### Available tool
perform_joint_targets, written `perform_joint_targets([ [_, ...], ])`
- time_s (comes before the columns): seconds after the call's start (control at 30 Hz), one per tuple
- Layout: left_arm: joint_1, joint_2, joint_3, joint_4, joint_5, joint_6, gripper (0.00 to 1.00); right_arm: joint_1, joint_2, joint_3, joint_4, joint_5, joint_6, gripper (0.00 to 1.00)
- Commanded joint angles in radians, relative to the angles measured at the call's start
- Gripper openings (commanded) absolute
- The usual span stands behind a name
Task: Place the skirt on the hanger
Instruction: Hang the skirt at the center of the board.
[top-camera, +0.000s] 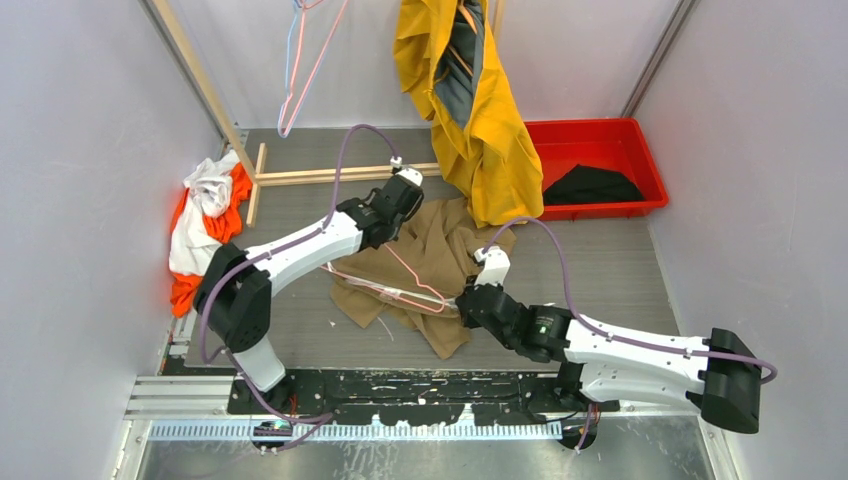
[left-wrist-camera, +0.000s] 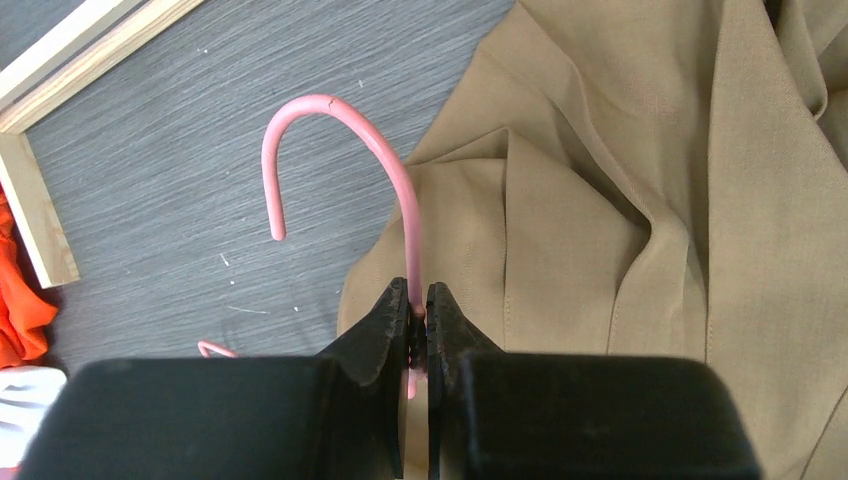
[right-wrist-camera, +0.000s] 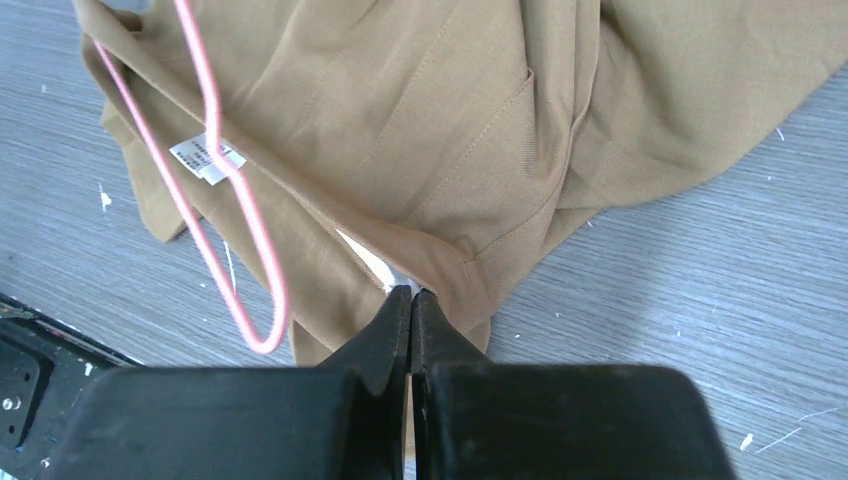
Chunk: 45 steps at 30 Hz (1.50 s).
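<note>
A tan skirt (top-camera: 430, 260) lies crumpled on the grey table, and it also shows in both wrist views (left-wrist-camera: 650, 200) (right-wrist-camera: 450, 120). A pink wire hanger (top-camera: 405, 272) is held above it. My left gripper (top-camera: 388, 232) (left-wrist-camera: 418, 300) is shut on the hanger's neck, just below the hook (left-wrist-camera: 330, 110), which sticks out over the tabletop. The hanger's shoulder loop (right-wrist-camera: 215, 200) is held up over the skirt near a white label (right-wrist-camera: 208, 160). My right gripper (top-camera: 465, 300) (right-wrist-camera: 412, 292) is shut, with its tips pinched on the skirt's waist edge where white lining shows.
A yellow garment (top-camera: 480, 120) hangs at the back. To its right stands a red bin (top-camera: 640, 145) holding a dark cloth. Orange and white clothes (top-camera: 205, 220) are piled at the left. A wooden frame (top-camera: 330, 172) (left-wrist-camera: 40, 200) lies behind the skirt. Pink and blue hangers (top-camera: 300, 70) dangle at the back left.
</note>
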Motion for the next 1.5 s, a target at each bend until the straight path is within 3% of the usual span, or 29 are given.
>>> perform_joint_targets([
  [0.0, 0.008, 0.025, 0.063, 0.026, -0.060, 0.008, 0.00, 0.028, -0.052, -0.013, 0.071, 0.069, -0.035, 0.02],
  [0.67, -0.035, 0.024, 0.029, 0.116, -0.216, 0.055, 0.00, 0.085, -0.025, 0.094, 0.028, 0.149, -0.043, 0.02],
  [1.03, -0.100, -0.037, -0.100, 0.350, -0.398, 0.104, 0.00, 0.085, 0.032, 0.148, 0.023, 0.118, 0.002, 0.02],
  [1.47, -0.126, -0.144, -0.252, 0.687, -0.519, 0.212, 0.00, 0.087, 0.028, 0.143, 0.008, 0.073, 0.049, 0.02],
])
